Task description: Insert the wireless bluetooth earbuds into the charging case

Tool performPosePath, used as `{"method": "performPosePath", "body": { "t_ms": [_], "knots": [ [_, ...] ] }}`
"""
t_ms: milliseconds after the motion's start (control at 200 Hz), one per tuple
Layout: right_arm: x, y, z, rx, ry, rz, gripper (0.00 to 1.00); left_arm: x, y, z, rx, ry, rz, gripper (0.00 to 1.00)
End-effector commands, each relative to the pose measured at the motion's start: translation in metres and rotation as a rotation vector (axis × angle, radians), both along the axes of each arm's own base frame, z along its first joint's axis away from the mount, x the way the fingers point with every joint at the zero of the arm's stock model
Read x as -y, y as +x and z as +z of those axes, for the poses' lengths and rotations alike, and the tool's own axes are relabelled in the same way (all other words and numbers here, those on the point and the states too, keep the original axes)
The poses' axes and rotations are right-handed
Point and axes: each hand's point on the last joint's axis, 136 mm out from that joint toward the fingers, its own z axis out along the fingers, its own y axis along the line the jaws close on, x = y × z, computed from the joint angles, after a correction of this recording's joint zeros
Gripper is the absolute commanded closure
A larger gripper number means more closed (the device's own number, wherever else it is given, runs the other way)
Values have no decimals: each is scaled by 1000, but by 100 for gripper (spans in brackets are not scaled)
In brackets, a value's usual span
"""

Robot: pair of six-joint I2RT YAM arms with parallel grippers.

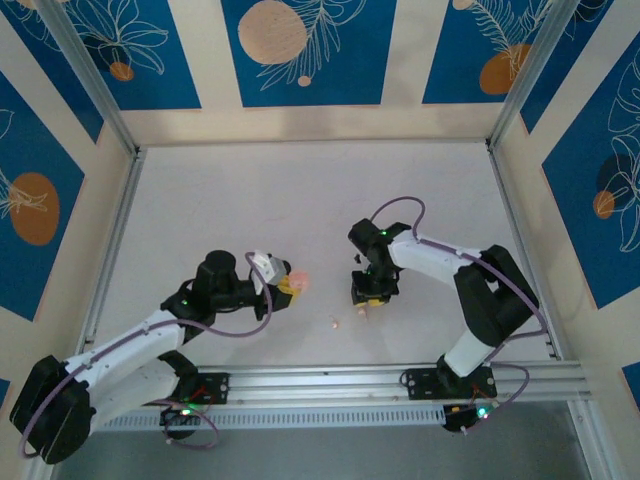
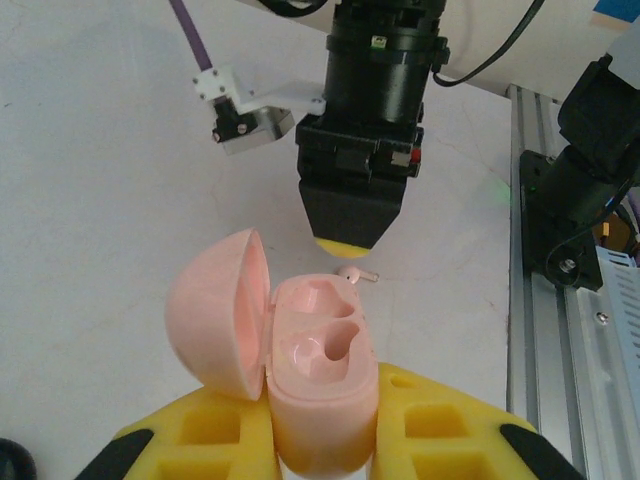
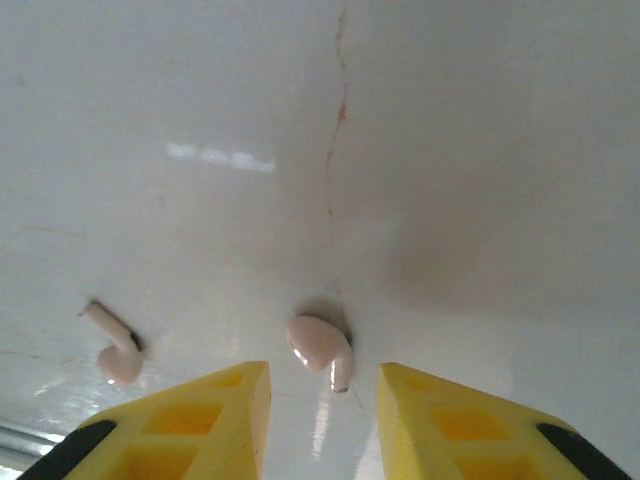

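White counter (image 1: 300, 190) inside blue flowered panels: first earbud about to be picked, case held ready.

From above, the left gripper (image 1: 287, 285) is clenched on the pink charging case (image 1: 299, 281), and the right gripper (image 1: 368, 303) hangs low over the counter; a pale speck (image 1: 335, 322) nearby is probably an earbud, though too small to be sure. At the left wrist, there is one charging case (image 2: 318, 380) pinched between yellow fingers (image 2: 440, 430), with its lid (image 2: 220, 310) swung open and both wells empty. At the right wrist, there are two pale pink earbuds: the centre earbud (image 3: 320, 348) lies on the counter between the parted fingers, ungrasped, and the second earbud (image 3: 115, 352) lies off to the left. The next move calls for closing gently on the centre earbud, lifting it, and carrying it to an empty well.
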Motion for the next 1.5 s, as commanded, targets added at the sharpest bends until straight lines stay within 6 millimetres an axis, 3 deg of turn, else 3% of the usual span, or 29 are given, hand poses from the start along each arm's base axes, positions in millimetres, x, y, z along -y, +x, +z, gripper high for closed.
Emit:
{"method": "performPosePath", "body": {
  "t_ms": [0,260,665,780,1080,1285,1495],
  "knots": [
    [1,-3,-2,-19,-47,41,68,-1,1,12,36,-9,2,81],
    [-7,-2,-11,-37,-68,76,69,-4,-1,13,44,-3,9,81],
    [1,-12,-22,-54,-163,103,68,-5,-2,13,42,1,11,80],
    [1,-13,-25,-58,-169,105,74,-4,-1,12,39,3,12,80],
    [2,-24,-27,-90,-172,82,70,-4,4,10,42,8,25,80],
    [2,-26,-24,-74,-165,77,78,-1,5,5,23,9,22,79],
    [-2,-14,-13,12,-134,74,81,0,11,-2,13,17,42,79]
  ]
}}
